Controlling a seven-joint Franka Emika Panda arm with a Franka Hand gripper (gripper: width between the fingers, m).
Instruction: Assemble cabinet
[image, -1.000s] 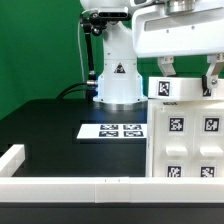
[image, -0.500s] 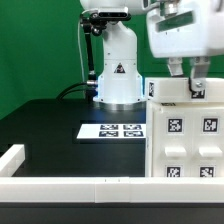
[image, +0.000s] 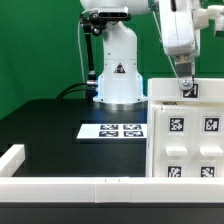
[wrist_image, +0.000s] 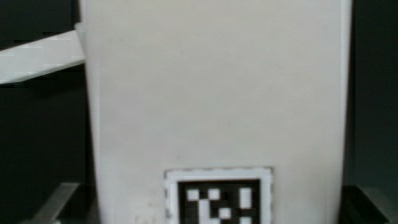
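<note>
Gripper (image: 187, 88) stands in the upper right of the exterior frame, pointing down, its fingertips at the top edge of the cabinet (image: 186, 140). The fingers are wide apart, and a small dark tagged patch sits right at their tips; whether they pinch a part or only touch the cabinet top cannot be told from this view.

The wrist view is filled by a tall white panel (wrist_image: 210, 110) with a black-and-white tag low on it, seen very close. The dark shapes in that frame's lower corners are probably the fingers, but the grip itself is not shown.

The cabinet occupies the lower right of the exterior frame, its front face carrying four tags. The marker board (image: 115, 130) lies on the black table (image: 50, 125) at frame centre, just beside the cabinet. A white rail (image: 70, 184) runs along the bottom edge.

Assessment: the step appears to be seating or gripping a part at the cabinet top. Recommend a square, vertical approach, slow closure, and confirmation of contact before any lift. Tilting risks jamming.
</note>
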